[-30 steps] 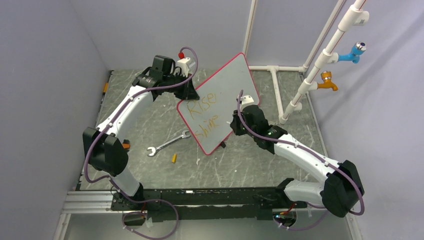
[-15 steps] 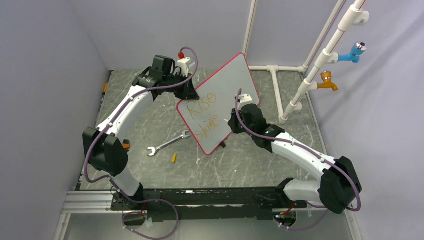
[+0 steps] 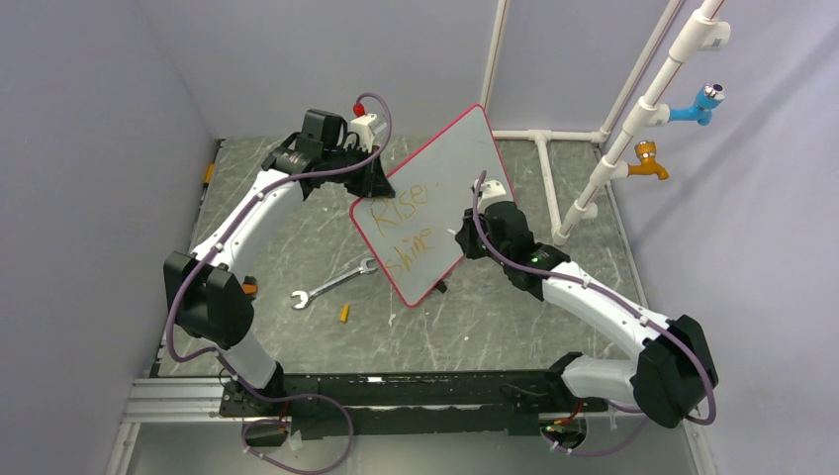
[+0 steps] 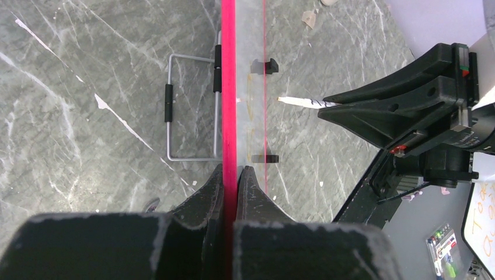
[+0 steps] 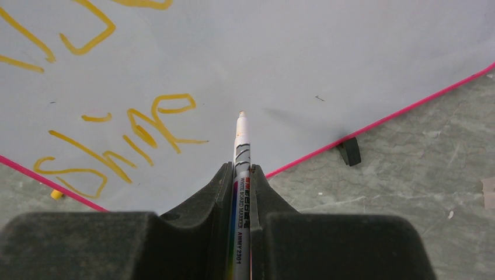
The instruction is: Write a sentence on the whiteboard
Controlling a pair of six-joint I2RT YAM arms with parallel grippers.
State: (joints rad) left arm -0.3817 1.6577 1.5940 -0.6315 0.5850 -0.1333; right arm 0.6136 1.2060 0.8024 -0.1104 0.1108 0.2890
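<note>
Relative to a second ago, the right arm has shifted slightly toward the far side of the table; the board and left arm are unchanged.

The whiteboard (image 3: 450,168) stands propped at a tilt near the middle of the marbled grey table (image 3: 297,247), between the two arms. It is a white rectangle with rounded corners and a thin pink-red rim. A small black clip foot (image 5: 350,151) sits at its lower edge.

The sentence (image 3: 404,226) is written in thin orange strokes in two rows on the left half of the board: "Rise" above, "shine" below. The right half is blank.

The left gripper (image 4: 229,172) is clamped on the board's rim, one finger on each face.

The right gripper (image 5: 240,170) is closed on a whiteboard marker (image 5: 241,143). The marker tip points at the board just right of the last letter of "shine". Whether the tip touches the surface cannot be determined.

A wrench (image 3: 332,284) and a small yellow piece (image 3: 344,313) lie on the table near the board's lower left.
</note>
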